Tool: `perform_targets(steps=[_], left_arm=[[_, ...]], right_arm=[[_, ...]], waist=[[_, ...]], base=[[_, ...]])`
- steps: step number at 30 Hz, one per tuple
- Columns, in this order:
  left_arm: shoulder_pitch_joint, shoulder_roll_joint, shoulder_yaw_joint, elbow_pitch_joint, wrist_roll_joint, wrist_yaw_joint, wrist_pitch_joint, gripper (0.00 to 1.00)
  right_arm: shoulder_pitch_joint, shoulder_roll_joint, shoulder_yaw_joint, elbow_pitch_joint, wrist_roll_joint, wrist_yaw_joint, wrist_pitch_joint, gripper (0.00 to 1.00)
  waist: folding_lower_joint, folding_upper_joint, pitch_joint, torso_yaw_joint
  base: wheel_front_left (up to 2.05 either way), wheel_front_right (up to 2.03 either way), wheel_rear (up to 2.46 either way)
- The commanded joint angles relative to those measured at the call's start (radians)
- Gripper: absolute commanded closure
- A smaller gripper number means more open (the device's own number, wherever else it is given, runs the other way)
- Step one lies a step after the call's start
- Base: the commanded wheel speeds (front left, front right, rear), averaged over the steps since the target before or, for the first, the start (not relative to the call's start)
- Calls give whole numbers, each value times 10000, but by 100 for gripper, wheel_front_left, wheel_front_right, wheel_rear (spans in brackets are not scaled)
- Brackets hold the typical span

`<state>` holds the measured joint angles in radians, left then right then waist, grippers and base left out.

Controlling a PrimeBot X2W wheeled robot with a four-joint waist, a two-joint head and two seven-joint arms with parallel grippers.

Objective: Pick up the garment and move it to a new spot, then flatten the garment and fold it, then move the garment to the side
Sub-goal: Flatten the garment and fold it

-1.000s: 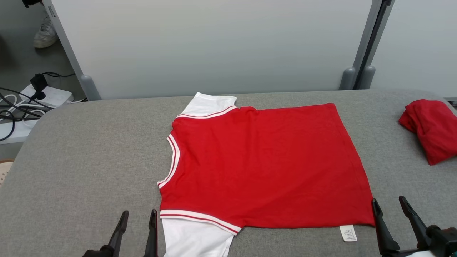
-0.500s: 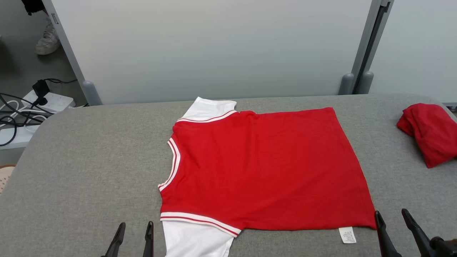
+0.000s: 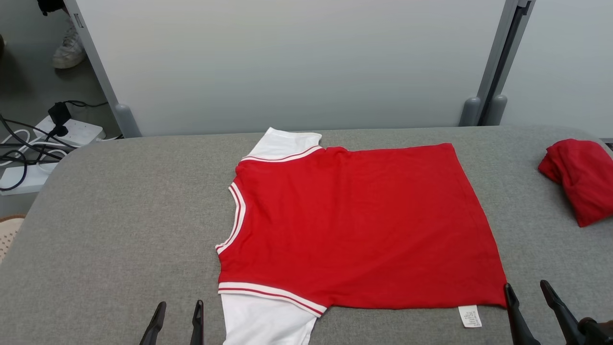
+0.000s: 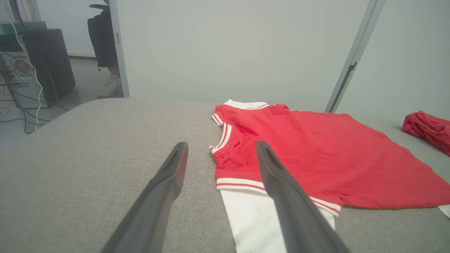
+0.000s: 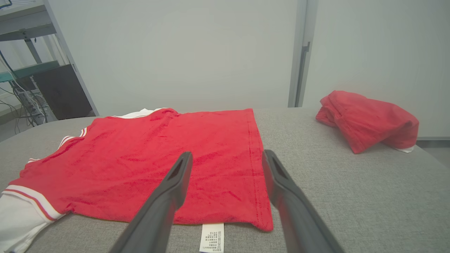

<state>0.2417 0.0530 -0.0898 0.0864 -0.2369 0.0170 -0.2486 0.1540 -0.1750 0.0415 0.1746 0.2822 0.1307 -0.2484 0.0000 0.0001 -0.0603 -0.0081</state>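
The garment [image 3: 359,225] is a red shirt with white sleeves and striped trim, spread flat on the grey table [image 3: 119,215], neckline to the left, hem to the right. It also fills the middle of the left wrist view [image 4: 316,158] and the right wrist view [image 5: 168,154]. My left gripper [image 3: 178,307] stands open at the bottom edge, just left of the near white sleeve [image 3: 268,321]. My right gripper [image 3: 526,287] stands open by the near hem corner, beside the white care label [image 3: 469,316]. Both hold nothing.
A second, crumpled red garment [image 3: 582,179] lies at the table's far right edge. Grey partition panels [image 3: 287,62] stand behind the table. A power strip with cables [image 3: 43,139] and a person's shoe [image 3: 69,48] are on the floor at the far left.
The head camera has shifted, so the whole picture slid down and slightly right. Both grippers sit lower in the frame than before. The garment lies unchanged.
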Motion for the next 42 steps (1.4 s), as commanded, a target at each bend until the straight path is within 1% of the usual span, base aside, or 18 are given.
perform_targets(steps=[1,11,14,17,18,20,25,30,37,42], left_arm=[[-448,-15,341,-214,105,-109,-131,0],[-473,-25,234,-224,126,-97,-131,0],[-413,-26,64,6,-26,-284,-131,0],[-369,-26,-400,807,-340,-583,80,0],[-369,-26,-400,807,-340,-583,80,0],[-434,-27,-592,1283,-445,-623,542,0],[-615,-27,-885,1885,-731,-302,1443,0],[-884,-27,-1190,2383,-1063,-308,2021,0],[-1436,-27,-1355,3039,-1110,81,2033,0],[-1657,-27,-1556,3376,-1256,174,2008,0]], right_arm=[[-151,-252,172,-275,-2,0,-133,0],[-179,-251,238,-230,7,0,-133,0],[-187,-273,245,-220,10,0,-133,0],[-197,-294,241,-205,13,0,-133,0],[-197,-294,241,-205,13,0,-133,0],[-217,-314,252,-201,13,0,-133,0],[-269,-357,244,-235,36,0,-133,0],[-275,-373,260,-258,31,0,-133,0],[-359,-513,315,-266,61,0,-134,0],[-394,-611,273,-282,63,0,-134,0]], waist=[[0,-1,19,29],[0,-1,80,93],[0,-1,102,98],[0,-1,119,95],[0,-1,119,95],[0,-1,140,79],[0,-1,229,31],[0,-1,340,-16],[0,-1,468,-109],[0,-1,530,-151]], base=[[0,0,0],[0,0,0],[0,0,0],[0,0,0],[0,0,0],[0,0,0],[0,0,0],[0,0,0],[0,0,0],[0,0,0]])
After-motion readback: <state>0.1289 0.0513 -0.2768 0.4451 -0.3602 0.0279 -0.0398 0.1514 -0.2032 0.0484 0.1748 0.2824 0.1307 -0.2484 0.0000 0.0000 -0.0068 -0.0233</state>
